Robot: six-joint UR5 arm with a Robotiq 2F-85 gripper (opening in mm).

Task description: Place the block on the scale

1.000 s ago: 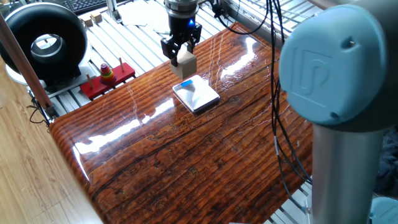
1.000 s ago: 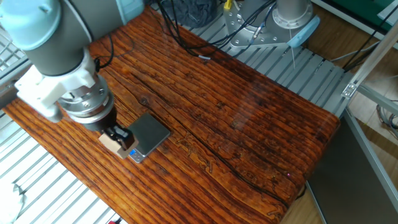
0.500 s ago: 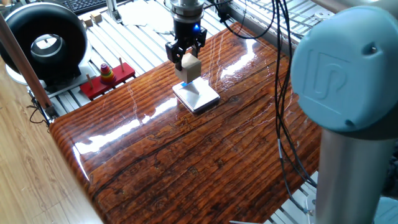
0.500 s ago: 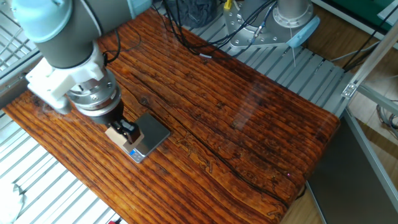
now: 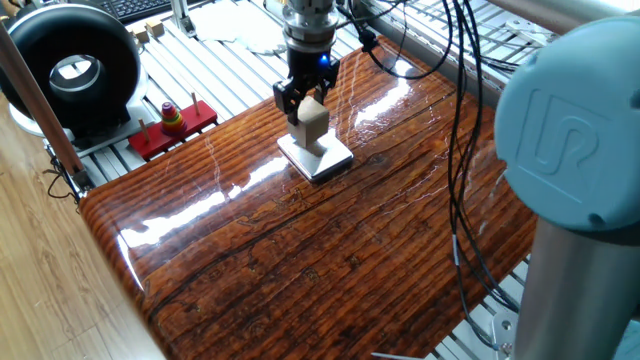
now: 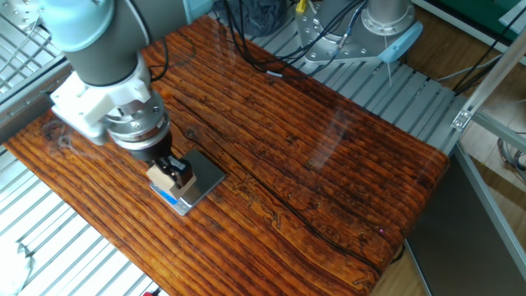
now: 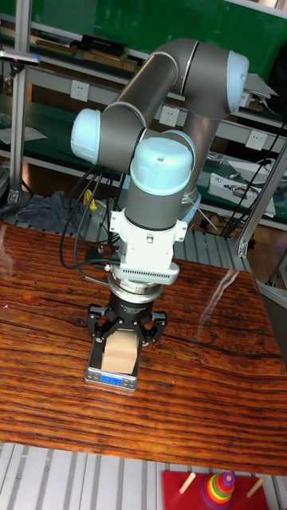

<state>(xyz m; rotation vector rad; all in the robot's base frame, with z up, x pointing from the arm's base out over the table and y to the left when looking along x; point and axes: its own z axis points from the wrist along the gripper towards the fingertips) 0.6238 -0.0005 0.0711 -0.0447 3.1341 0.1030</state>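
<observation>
Nearest in the tall view is a red toy (image 7: 214, 488) at the table (image 7: 48, 414) edge. Behind it the scale (image 7: 111, 378) lies flat on the wood, blue display facing front. Directly above it, the gripper (image 7: 124, 334) is clamped on the block (image 7: 120, 355), which sits over the scale; whether they touch is unclear.

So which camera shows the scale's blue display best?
The tall fixed view: the display faces it, under the block. The other fixed view shows it at an angle; in one fixed view the block hides it.
</observation>
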